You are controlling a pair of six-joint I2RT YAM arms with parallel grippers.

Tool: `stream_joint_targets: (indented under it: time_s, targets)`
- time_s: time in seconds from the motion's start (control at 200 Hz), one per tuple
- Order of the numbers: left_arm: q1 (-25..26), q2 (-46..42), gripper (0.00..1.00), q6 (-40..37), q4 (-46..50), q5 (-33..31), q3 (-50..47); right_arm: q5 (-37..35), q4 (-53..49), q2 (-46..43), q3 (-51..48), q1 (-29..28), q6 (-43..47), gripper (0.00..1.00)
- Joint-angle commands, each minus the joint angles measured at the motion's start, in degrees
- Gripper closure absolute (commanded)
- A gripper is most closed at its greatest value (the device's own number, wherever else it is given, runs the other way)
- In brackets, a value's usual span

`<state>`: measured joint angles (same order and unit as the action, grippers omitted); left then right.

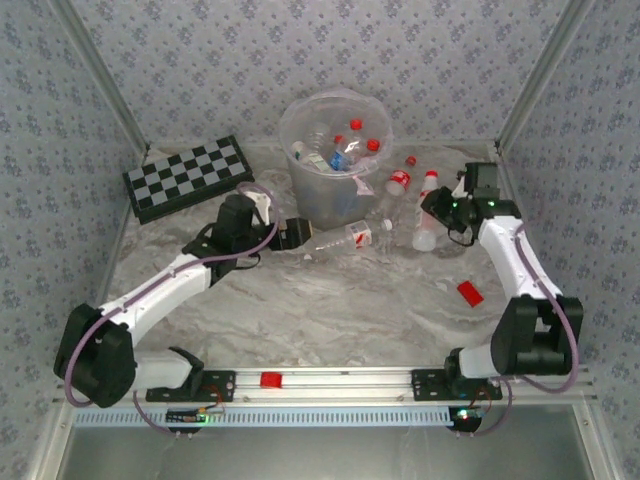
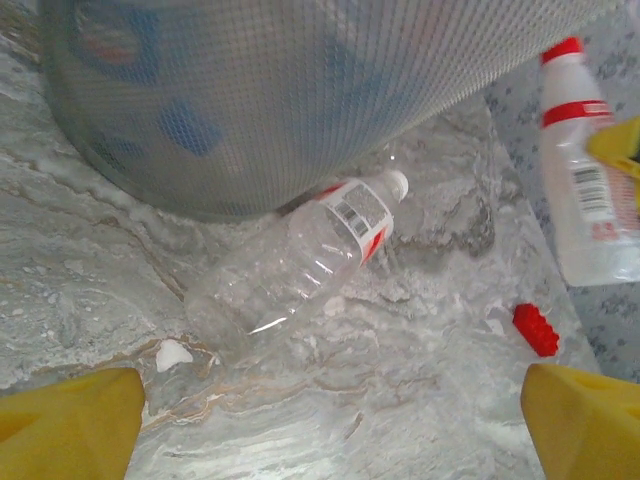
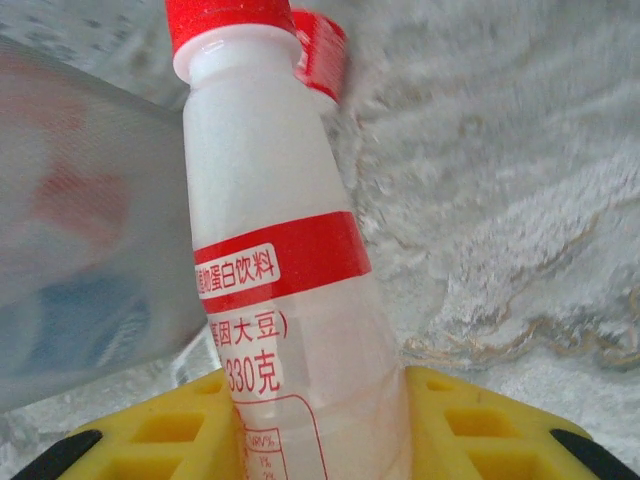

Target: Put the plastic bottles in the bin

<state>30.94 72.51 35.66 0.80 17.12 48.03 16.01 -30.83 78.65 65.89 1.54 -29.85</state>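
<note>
The bin [image 1: 335, 160] stands at the back centre with several plastic bottles inside. My right gripper [image 1: 436, 212] is shut on a whitish red-capped bottle [image 1: 424, 238] to the right of the bin. In the right wrist view the yellow pads [image 3: 480, 430] press both sides of that bottle [image 3: 290, 300] around my right gripper [image 3: 320, 440]. My left gripper [image 1: 300, 236] is open, just left of a clear bottle [image 1: 345, 238] lying on the table. In the left wrist view this bottle [image 2: 300, 260] rests against the bin [image 2: 300, 90], ahead of my left gripper [image 2: 330, 430], not between its fingertips [image 2: 70, 420].
Another red-capped bottle [image 1: 400, 181] lies right of the bin, its cap [image 3: 322, 50] showing behind the held one. A chessboard [image 1: 188, 177] sits at the back left. A red piece [image 1: 470, 293] lies on the table at right; a small white bit [image 2: 535, 328] lies near the clear bottle.
</note>
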Motion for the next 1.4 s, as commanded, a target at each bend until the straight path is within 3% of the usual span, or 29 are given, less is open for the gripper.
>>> stream_joint_targets:
  time_s: [0.0, 0.155, 0.3, 0.425, 0.67, 0.97, 1.394]
  targets:
    - [-1.8, -1.8, 0.05, 5.1, -3.6, 0.6, 1.6, 2.1, -8.1, -3.5, 7.4, 0.7, 8.3, 0.64]
    - [-3.5, -1.1, 0.08, 9.1, -4.4, -3.3, 4.6, 8.4, -9.9, -4.2, 16.9, 0.3, 9.9, 0.65]
    - [-3.6, -0.3, 0.08, 10.3, -7.4, -2.9, 8.1, 14.0, -4.0, -3.8, 22.9, -2.8, 9.6, 0.66]
    - [-3.6, 0.3, 0.08, 12.1, -7.6, -6.9, 10.6, 13.8, 0.7, 0.0, 29.7, -8.3, 11.1, 0.72]
    - [-3.6, 4.9, 0.08, 14.2, -5.2, -17.1, 16.8, 9.7, 4.2, 13.3, 43.8, -16.9, 15.4, 0.72]
    - [-3.8, 10.7, 0.09, 13.7, -2.7, -19.4, 20.8, 7.7, -4.6, 29.6, 61.1, -20.7, 15.3, 0.71]
    - [-4.1, 14.5, 0.1, 15.1, -3.1, -18.2, 21.2, 6.1, -17.6, 40.9, 69.5, -23.6, 16.7, 0.64]
